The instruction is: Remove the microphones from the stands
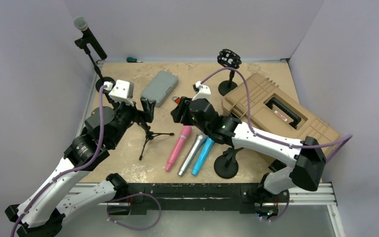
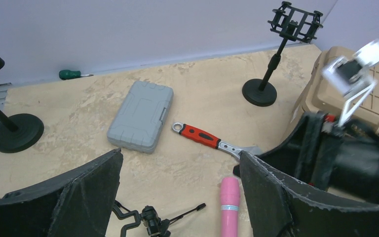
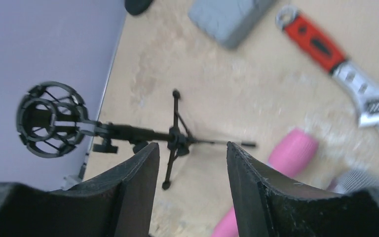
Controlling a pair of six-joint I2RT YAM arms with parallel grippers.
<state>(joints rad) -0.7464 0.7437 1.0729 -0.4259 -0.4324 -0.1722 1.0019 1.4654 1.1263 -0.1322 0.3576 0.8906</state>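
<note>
A black microphone (image 1: 91,37) with a grey mesh head sits clipped in a tall stand (image 1: 96,64) at the far left corner; its round base (image 2: 17,132) shows in the left wrist view. My left gripper (image 1: 147,109) (image 2: 180,157) hangs open above a small tripod stand (image 1: 151,136), well short of that microphone. My right gripper (image 1: 176,112) (image 3: 192,145) is open too, empty, facing the tripod (image 3: 176,139) and its ring mount (image 3: 49,120). A pink microphone (image 1: 178,147), a silver one (image 1: 191,154) and a blue one (image 1: 203,156) lie side by side on the table.
A grey case (image 1: 159,88) and a red-handled wrench (image 2: 202,138) lie mid-table. A tan toolbox (image 1: 279,111) fills the right side. An empty shock-mount stand (image 1: 228,61) stands at the back, a round-based stand (image 1: 226,165) near the front, a green screwdriver (image 1: 133,59) by the back wall.
</note>
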